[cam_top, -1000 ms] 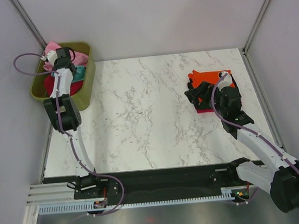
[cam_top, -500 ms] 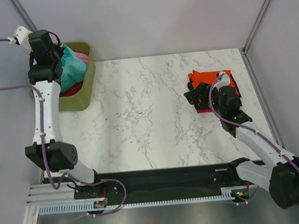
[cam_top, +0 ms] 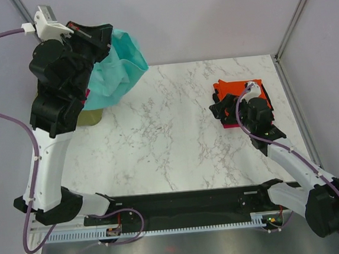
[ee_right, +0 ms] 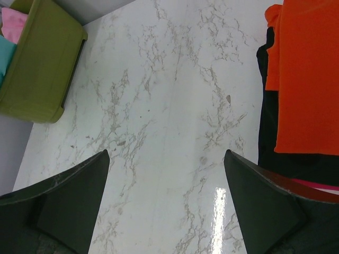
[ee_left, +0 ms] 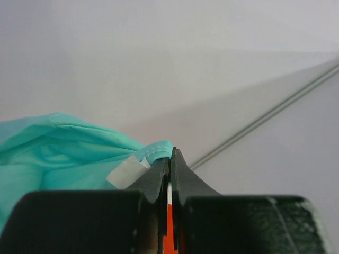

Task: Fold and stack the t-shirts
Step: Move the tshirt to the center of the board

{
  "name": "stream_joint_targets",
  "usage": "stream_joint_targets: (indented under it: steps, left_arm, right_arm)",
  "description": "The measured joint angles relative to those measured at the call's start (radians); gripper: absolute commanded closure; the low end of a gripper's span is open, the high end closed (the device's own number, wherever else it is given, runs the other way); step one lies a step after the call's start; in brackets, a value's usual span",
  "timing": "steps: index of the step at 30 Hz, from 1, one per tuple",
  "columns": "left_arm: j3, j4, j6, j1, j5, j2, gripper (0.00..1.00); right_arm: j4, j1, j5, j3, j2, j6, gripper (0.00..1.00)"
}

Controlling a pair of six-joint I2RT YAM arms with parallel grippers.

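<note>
A teal t-shirt (cam_top: 116,71) hangs in the air over the table's back left corner, with my left gripper (cam_top: 105,35) shut on its hem. In the left wrist view the closed jaws (ee_left: 170,154) pinch the stitched teal edge (ee_left: 69,153) beside a white label. At the right lies a folded stack with an orange t-shirt (cam_top: 238,90) on top, a black one (ee_right: 266,132) under it and a pink edge (ee_right: 318,184) at the bottom. My right gripper (cam_top: 220,109) hovers at the stack's left side, open and empty (ee_right: 167,159).
The olive-green bin (ee_right: 37,63) stands at the back left corner, mostly hidden behind my left arm in the top view (cam_top: 91,117). A pink shirt (ee_right: 13,21) shows inside it. Grey walls close in the marble table (cam_top: 170,139) at the back and on both sides.
My left arm has risen out of the bin and swung right, pulling the teal shirt up with it. The right arm has barely moved.
</note>
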Motion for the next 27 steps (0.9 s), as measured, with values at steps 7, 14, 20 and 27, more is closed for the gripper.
stream_joint_targets:
  steps: [7, 14, 20, 27]
  left_arm:
    - [-0.058, 0.029, -0.038, -0.026, 0.019, -0.019, 0.98]
    - [-0.033, 0.013, -0.026, -0.078, 0.017, 0.077, 0.98]
    - [0.091, 0.023, -0.004, -0.292, 0.021, 0.105, 0.98]
    - [0.225, 0.185, 0.056, -0.6, 0.002, 0.163, 0.98]
  right_arm:
    - [0.0, 0.0, 0.015, 0.0, -0.014, -0.012, 0.02]
    - [-0.001, 0.0, 0.015, 0.002, -0.013, -0.014, 0.02]
    - [-0.003, 0.0, 0.03, 0.003, -0.02, -0.013, 0.02]
    - [-0.015, 0.0, 0.082, 0.002, -0.051, -0.013, 0.02]
